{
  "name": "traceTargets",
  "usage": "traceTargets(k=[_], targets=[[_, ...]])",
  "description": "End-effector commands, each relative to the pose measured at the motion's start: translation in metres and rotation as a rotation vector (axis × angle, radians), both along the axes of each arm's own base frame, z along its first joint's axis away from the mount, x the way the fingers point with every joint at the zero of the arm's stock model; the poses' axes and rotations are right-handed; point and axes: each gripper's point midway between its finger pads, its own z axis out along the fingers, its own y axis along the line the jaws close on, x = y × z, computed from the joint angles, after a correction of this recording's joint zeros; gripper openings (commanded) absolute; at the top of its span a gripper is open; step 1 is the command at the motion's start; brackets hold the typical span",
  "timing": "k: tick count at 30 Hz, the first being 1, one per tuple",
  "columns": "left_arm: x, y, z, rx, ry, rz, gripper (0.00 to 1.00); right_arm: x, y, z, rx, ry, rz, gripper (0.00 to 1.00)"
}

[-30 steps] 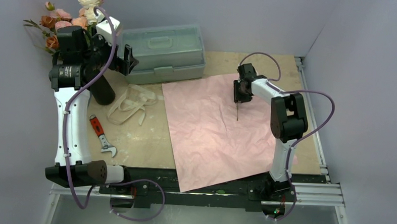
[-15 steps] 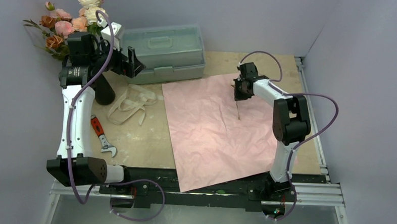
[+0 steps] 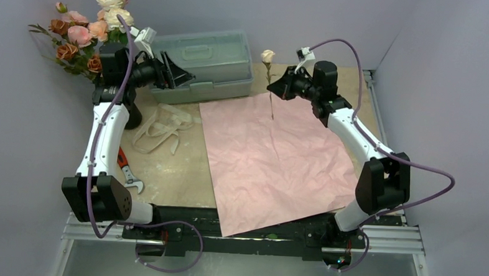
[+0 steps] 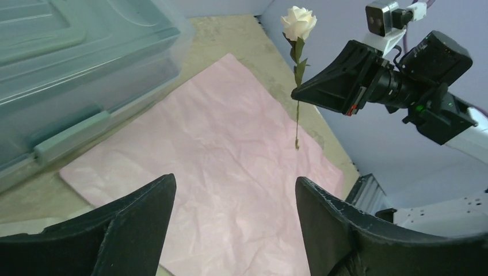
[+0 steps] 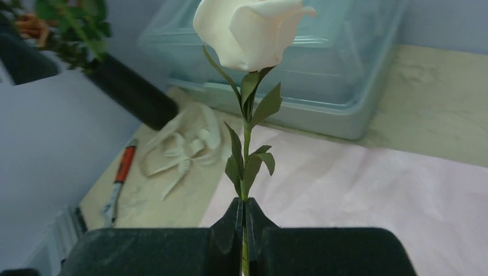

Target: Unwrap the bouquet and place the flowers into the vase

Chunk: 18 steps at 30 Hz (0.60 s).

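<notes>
From above: one pale green toolbox (image 3: 201, 64); one pink paper sheet (image 3: 272, 158) lies just in front of it, with one beige ribbon (image 3: 158, 128) and one wrench (image 3: 124, 165) to its front-left. One black vase (image 3: 131, 115) stands left of the toolbox, holding at least seven flowers (image 3: 78, 34). One white rose (image 3: 268, 56) stands upright just right of the toolbox, in the right gripper (image 3: 275, 88).

Left wrist: the left gripper (image 4: 233, 213) hovers near the toolbox's front, fingers wide apart and empty.

Right wrist: both fingers are pressed together on the rose's stem, below its leaves.
</notes>
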Motion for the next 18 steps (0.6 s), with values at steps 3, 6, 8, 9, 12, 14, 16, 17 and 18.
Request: traceTargets(k=[3, 6, 8, 9, 12, 14, 16, 17, 18], targets=[[-0.005, -0.046, 0.028, -0.134, -0.049, -0.172, 0.73, -0.063, 0.068, 0.086, 0.221, -0.197, 0.34, 0.0], [-0.013, -0.069, 0.029, -0.143, -0.064, -0.24, 0.71, -0.087, 0.089, 0.104, 0.266, -0.242, 0.436, 0.0], [-0.019, -0.087, 0.033, -0.138, -0.104, -0.291, 0.68, -0.099, 0.099, 0.113, 0.289, -0.261, 0.488, 0.0], [-0.022, -0.094, 0.033, -0.138, -0.107, -0.311, 0.67, -0.105, 0.103, 0.116, 0.298, -0.266, 0.513, 0.0], [-0.026, -0.106, 0.032, -0.139, -0.112, -0.342, 0.59, -0.119, 0.11, 0.124, 0.332, -0.276, 0.564, 0.0], [-0.027, -0.109, 0.035, -0.142, -0.119, -0.351, 0.56, -0.125, 0.112, 0.127, 0.348, -0.273, 0.582, 0.0], [-0.029, -0.112, 0.037, -0.155, -0.127, -0.363, 0.52, -0.13, 0.114, 0.127, 0.353, -0.265, 0.598, 0.0], [-0.031, -0.115, 0.039, -0.162, -0.132, -0.372, 0.49, -0.131, 0.115, 0.126, 0.355, -0.258, 0.603, 0.0], [-0.033, -0.118, 0.039, -0.161, -0.136, -0.381, 0.47, -0.133, 0.115, 0.125, 0.358, -0.253, 0.609, 0.0]])
